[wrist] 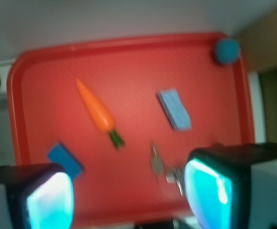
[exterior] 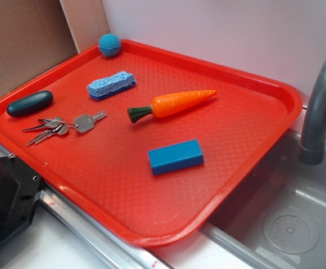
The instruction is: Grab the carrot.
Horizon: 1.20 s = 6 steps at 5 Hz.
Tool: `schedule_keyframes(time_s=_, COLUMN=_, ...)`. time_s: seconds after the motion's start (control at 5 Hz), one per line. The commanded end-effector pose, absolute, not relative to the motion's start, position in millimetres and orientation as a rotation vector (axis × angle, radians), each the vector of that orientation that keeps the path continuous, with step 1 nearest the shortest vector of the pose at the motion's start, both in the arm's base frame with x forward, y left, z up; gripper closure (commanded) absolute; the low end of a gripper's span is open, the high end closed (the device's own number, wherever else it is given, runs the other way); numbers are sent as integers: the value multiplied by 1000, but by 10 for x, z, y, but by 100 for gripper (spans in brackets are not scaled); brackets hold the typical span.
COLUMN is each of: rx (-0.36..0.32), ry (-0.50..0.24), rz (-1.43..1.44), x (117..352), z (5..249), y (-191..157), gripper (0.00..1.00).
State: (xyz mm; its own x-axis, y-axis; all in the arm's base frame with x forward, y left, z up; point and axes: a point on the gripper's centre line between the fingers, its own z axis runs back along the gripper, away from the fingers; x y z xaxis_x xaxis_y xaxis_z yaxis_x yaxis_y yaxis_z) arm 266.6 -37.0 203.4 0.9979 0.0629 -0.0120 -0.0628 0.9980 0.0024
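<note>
The carrot (exterior: 177, 103) lies near the middle of the red tray (exterior: 252, 151), glossy orange with a dark green stem end toward the left. In the wrist view the carrot (wrist: 96, 110) lies diagonally, tip up-left, stem down-right. My gripper (wrist: 128, 195) hangs well above the tray's near edge, open, with nothing between its two cyan pads (wrist: 210, 191). The carrot lies ahead of the gripper, slightly left of its centre line. The gripper does not show in the exterior view.
A blue block (exterior: 175, 156) lies in front of the carrot. A light blue sponge (exterior: 111, 85), a teal ball (exterior: 109, 45), a dark oval case (exterior: 30, 103) and keys (exterior: 67, 125) sit on the tray's left part. A sink (exterior: 297, 224) and grey faucet (exterior: 320, 106) stand right.
</note>
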Motion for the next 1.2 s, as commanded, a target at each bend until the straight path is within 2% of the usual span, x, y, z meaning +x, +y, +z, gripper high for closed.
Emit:
schedule_keyframes(time_s=0.0, rx=46, ry=10, rz=7, x=3094, z=1902, y=-436, gripper=0)
schedule_keyframes(time_s=0.2, rx=46, ry=10, rz=7, x=3094, z=1902, y=-436, gripper=0)
schedule_keyframes(time_s=0.4, rx=65, ry=0, rz=-53, x=3106, z=1687, y=-515, gripper=0)
schedule_keyframes(time_s=0.6, rx=16, ry=-23, rz=-221, x=3000, z=1706, y=-1021, gripper=0)
schedule_keyframes(time_s=0.8, rx=-11, ry=5, rz=-264, x=2877, z=1616, y=-1194, gripper=0)
schedule_keyframes(time_s=1.0, rx=-8, ry=80, rz=-244, x=2822, z=1347, y=-1003, gripper=0)
